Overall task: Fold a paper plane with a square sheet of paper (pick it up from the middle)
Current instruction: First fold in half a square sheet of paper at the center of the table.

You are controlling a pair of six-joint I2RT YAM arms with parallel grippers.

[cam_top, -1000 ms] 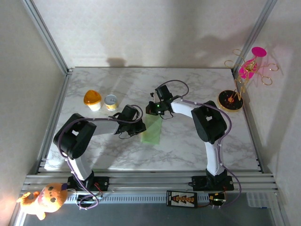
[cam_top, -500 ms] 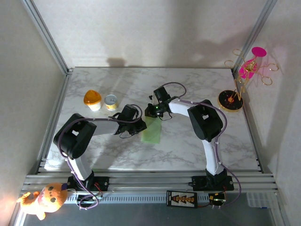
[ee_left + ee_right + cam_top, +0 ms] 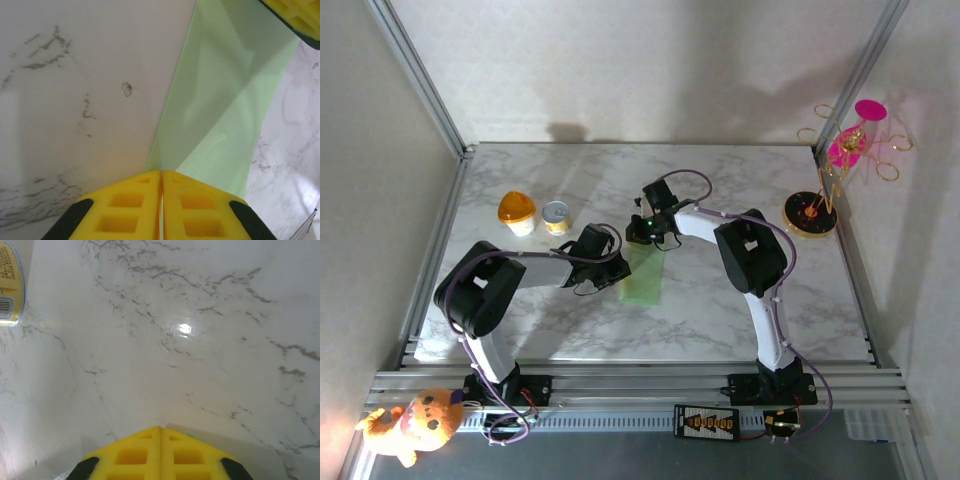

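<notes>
The square sheet of paper (image 3: 645, 278), pale green, lies mid-table folded into a narrow strip. In the left wrist view the sheet (image 3: 225, 100) shows a diagonal shadow edge, and its near left edge runs into the seam between my yellow fingers. My left gripper (image 3: 622, 272) (image 3: 161, 172) is slightly open at that near edge. My right gripper (image 3: 642, 238) (image 3: 161, 429) is shut at the strip's far end, tips down at the marble. A sliver of green paper (image 3: 192, 436) shows beside its right finger. One of its yellow fingers (image 3: 295, 15) rests over the paper's far corner.
A small yellow tin (image 3: 555, 216) (image 3: 9, 285) and an orange-lidded cup (image 3: 517, 212) stand at the back left. A pink-and-gold ornament stand (image 3: 820, 200) sits at the right edge. A plush toy (image 3: 415, 422) lies by the left arm's base.
The right arm's wrist has shifted slightly left and toward the back. The paper and the left gripper have stayed put.
</notes>
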